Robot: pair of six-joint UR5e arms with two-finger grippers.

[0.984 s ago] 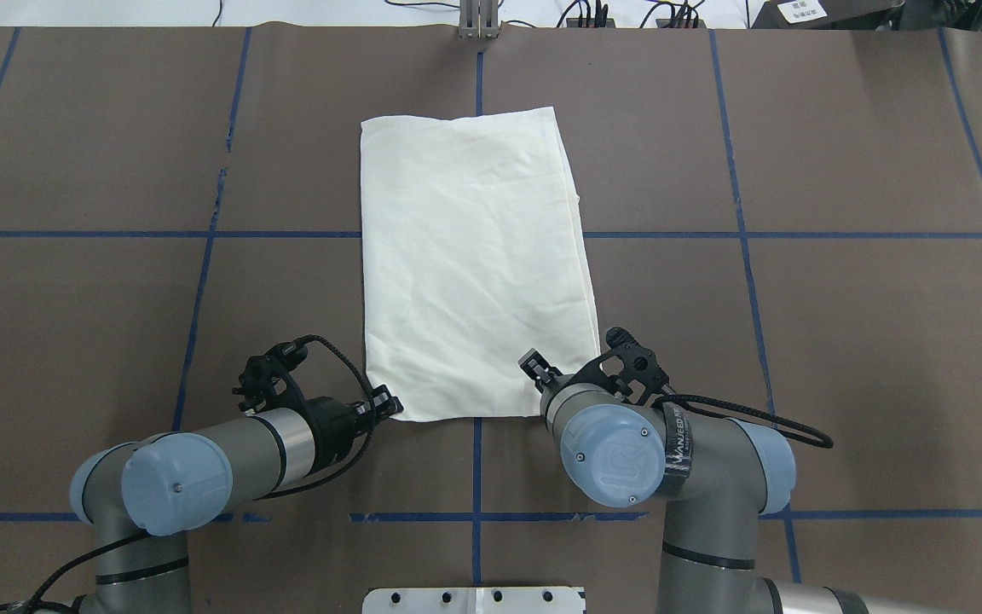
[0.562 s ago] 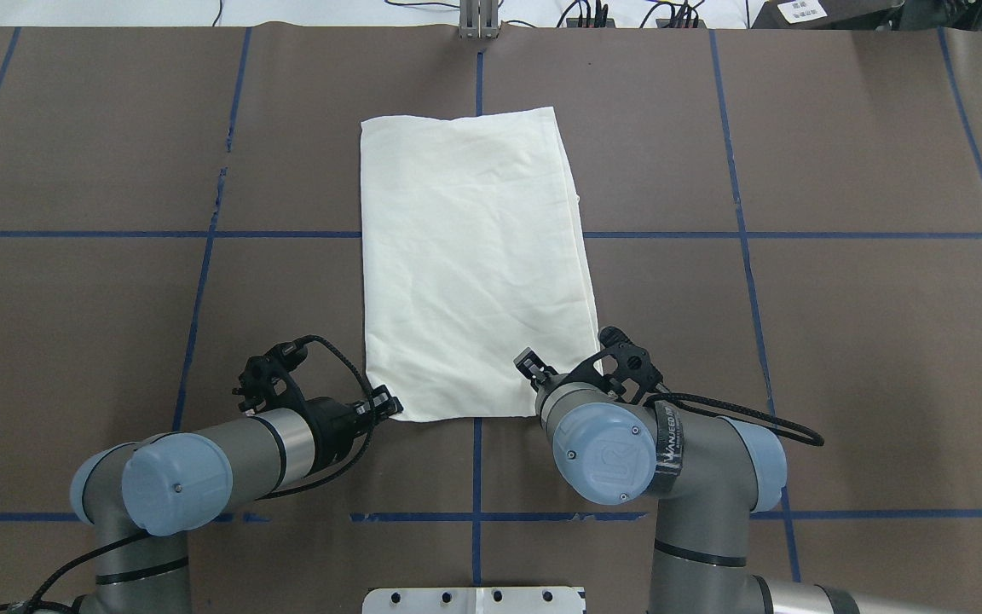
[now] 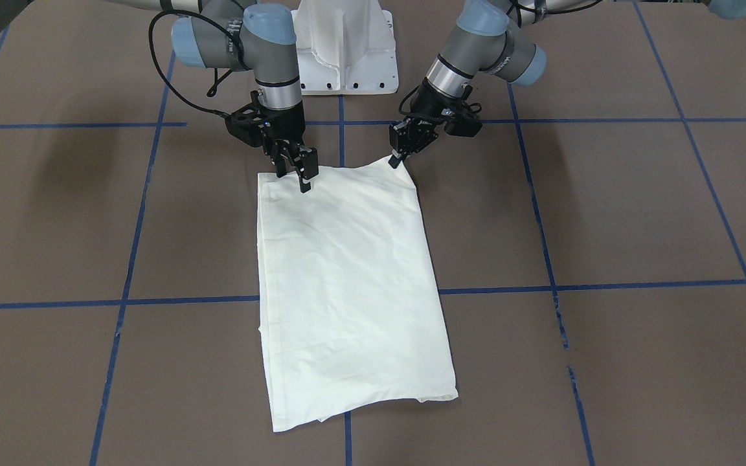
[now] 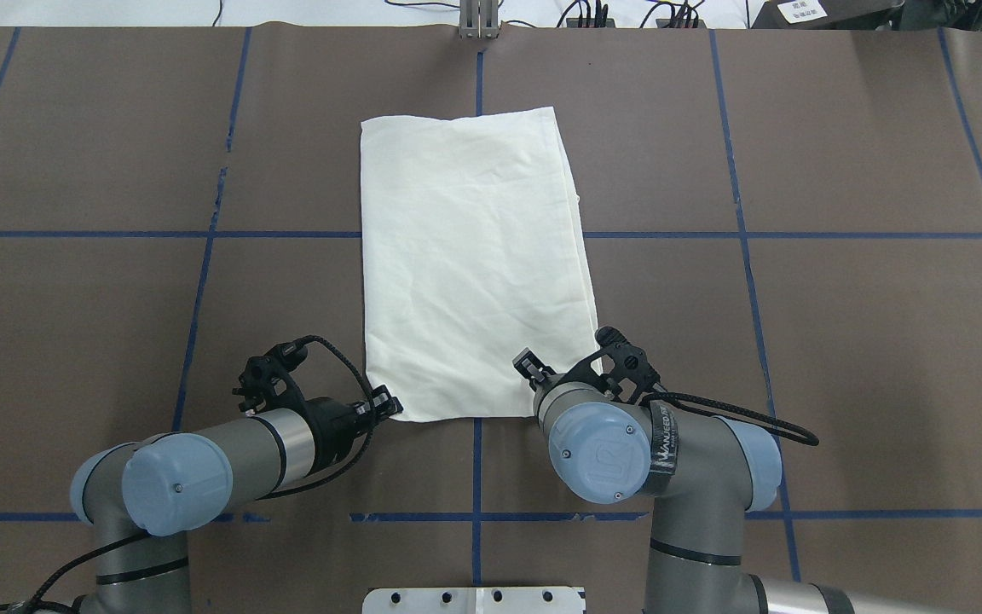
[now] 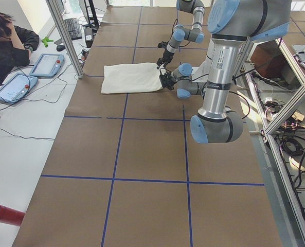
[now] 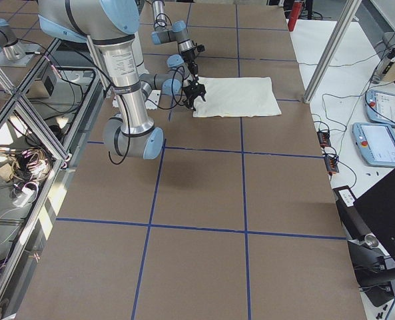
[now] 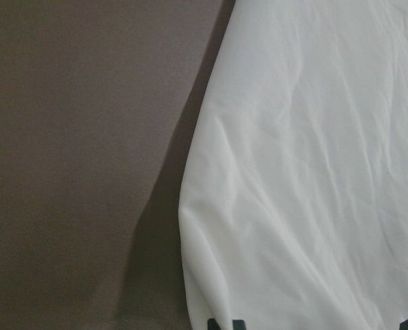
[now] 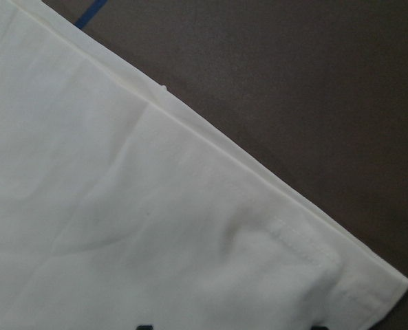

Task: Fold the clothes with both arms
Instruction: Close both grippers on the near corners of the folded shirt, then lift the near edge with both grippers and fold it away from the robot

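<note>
Item: cream shirt [image 4: 474, 264], folded oblong, flat at centre of table [image 4: 840, 341].
Left gripper [image 4: 387, 406]: fingers closed on cloth, at near corner.
Right gripper [image 4: 532, 367]: fingers spread, over near hem.
Risk: pinch catches top layer only, so fold splays; uneven lift skews edge.

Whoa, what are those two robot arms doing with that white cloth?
They are folding a cream shirt. It lies flat on the brown table, already folded into a long rectangle with its plain side up. The left arm has its jaws at the shirt's left corner on the robot's side. The right arm has its jaws just above the cloth near the right corner. The left jaws are closed on the shirt; only the right pair is still open.
</note>
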